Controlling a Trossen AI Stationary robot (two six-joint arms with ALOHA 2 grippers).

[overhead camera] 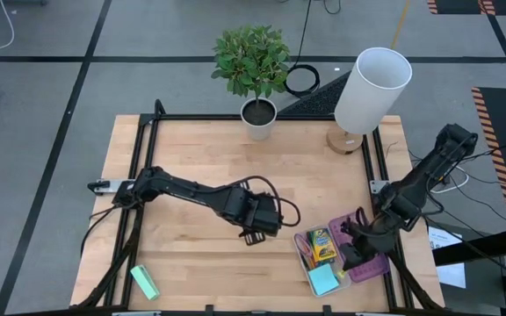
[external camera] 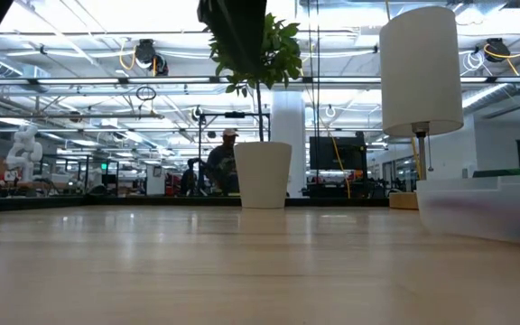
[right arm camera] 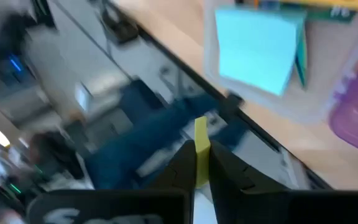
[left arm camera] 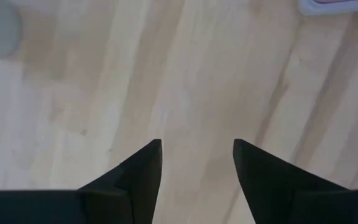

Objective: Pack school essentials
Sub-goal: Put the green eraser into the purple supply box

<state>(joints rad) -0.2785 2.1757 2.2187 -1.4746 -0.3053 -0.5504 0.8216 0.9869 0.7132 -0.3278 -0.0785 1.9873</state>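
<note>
Your right gripper pinches the tiny yellow piece, its long axis running out along the fingers, beside the clear bin near the bench's front right corner. Your left gripper hangs spread over mid-bench wood.

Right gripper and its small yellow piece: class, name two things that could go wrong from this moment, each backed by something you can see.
1. The right gripper pinches the thin yellow piece only by its lower end, and the high view shows it beside the clear container. A slip would likely drop it beside the container.
2. The clear container already holds the crayon box and the light-blue sticky-note pad, so the piece may land on top and bounce out.
</note>
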